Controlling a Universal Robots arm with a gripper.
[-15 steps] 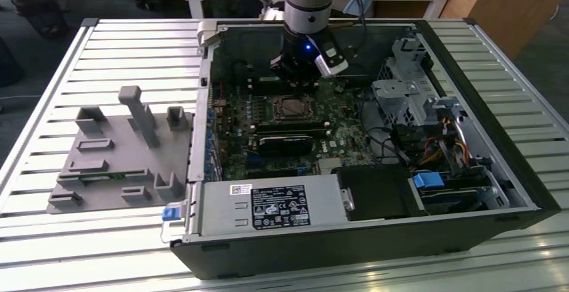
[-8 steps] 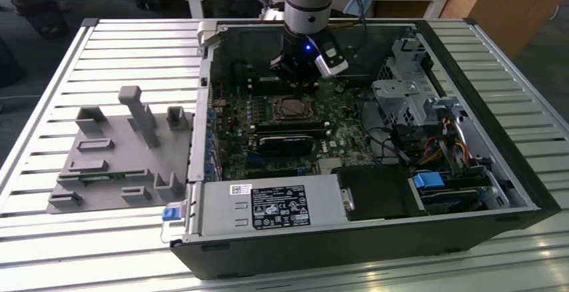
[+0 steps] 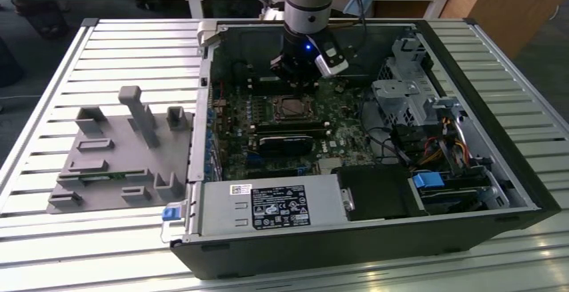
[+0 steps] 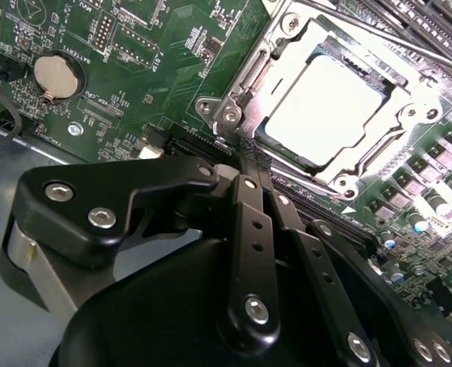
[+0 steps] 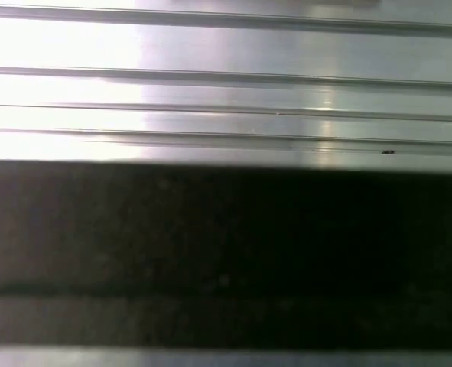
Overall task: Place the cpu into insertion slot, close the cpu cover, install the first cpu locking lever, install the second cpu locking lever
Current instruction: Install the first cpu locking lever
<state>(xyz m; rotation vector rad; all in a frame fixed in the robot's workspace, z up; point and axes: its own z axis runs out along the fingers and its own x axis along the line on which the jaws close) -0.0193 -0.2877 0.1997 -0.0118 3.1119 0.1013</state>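
The hand (image 4: 245, 157) reaches down inside the open computer case (image 3: 498, 192), its black fingers (image 4: 256, 229) drawn together to a narrow point with nothing between them. That point sits right at the edge of the cpu cover (image 4: 409, 145), at the socket corner nearest the hand. The cover is a thin frame of bright silvery metal with screws at its corners, and it lies flat over the socket. Through its window shows the cpu (image 4: 325, 111), a flat square with a pale, glaring metal top, seated in the slot just beyond the fingertips.

In the exterior view the hand (image 3: 298, 79) hangs just behind the cpu (image 3: 290, 109), at the far side of the green motherboard (image 3: 347, 142). The board is crowded with small components; a round silver coin battery (image 4: 57, 75) lies off to the side of the hand in the second wrist view.

The case rests on a bench (image 3: 62, 72) of ribbed, light aluminium slats. A grey plastic fixture (image 3: 120, 155) with upright posts stands on the bench, well apart from the hand, outside the case.
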